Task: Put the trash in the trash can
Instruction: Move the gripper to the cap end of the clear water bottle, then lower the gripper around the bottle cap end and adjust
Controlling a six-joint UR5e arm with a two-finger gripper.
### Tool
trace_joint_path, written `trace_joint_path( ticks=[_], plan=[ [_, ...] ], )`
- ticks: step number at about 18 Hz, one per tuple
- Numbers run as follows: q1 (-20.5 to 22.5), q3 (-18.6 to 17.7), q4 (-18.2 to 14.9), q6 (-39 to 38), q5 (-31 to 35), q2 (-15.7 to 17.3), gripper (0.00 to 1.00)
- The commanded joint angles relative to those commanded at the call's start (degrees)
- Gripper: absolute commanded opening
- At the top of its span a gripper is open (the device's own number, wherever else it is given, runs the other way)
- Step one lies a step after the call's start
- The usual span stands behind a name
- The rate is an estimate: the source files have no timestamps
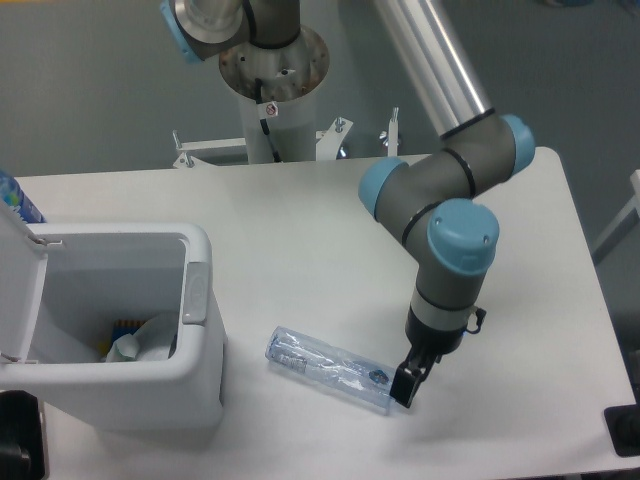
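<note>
Lying flat on the table (300,210), the crushed plastic bottle (335,368) is the half of the job left to do; its near end is right at the gripper (404,388), and the rest of it stretches away from the fingertips toward the trash can (195,375). The gripper is low, down at bottle level against that end, but from this view only one dark finger shows clearly, so I cannot tell how wide the jaws stand or whether they have closed on the plastic. Nothing shows the bottle lifted; it appears to rest on the surface.

The other half looks done. A crumpled white tissue (145,338) sits inside the open trash can, far off from the gripper beyond the bottle's other end, with the white lid (20,290) tipped back and the grey latch tab (195,293) on the rim that faces the bottle. So, as I judge it, what is left is a grasp on the bottle, a carry across to the can, and a drop.

Several things are hard to read. The far finger is hidden behind the near one and the wrist. A small dark striped item beside the tissue in the can is too small to identify. The lid is cut by the frame edge, and a blue object (15,200) behind it is only partly in view.
</note>
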Motion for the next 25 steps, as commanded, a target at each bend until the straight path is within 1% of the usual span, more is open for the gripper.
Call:
trace_joint_path(
  ticks=[5, 8, 11, 15, 16, 17, 20, 21, 25],
  plan=[
    [-0.2, 0.0, 0.4, 0.2, 0.4, -1.0, 1.00],
    [-1.1, 0.4, 0.5, 0.4, 2.9, -1.7, 1.00],
    [-1.1, 1.0, 0.6, -0.4, 2.9, -2.6, 1.00],
    [-1.1, 1.6, 0.6, -0.6, 2.8, -2.9, 0.99],
    [-1.2, 1.3, 0.6, -0.7, 2.8, -2.9, 0.92],
    [-1.2, 1.1, 0.6, -0.8, 2.8, -2.9, 0.89],
    [-1.6, 0.9, 0.5, -0.8, 2.9, -2.9, 0.84],
    [-1.6, 0.9, 0.5, -0.8, 2.9, -3.0, 0.81],
    [-1.8, 0.7, 0.5, -0.8, 3.0, -3.2, 0.81]
  ],
)
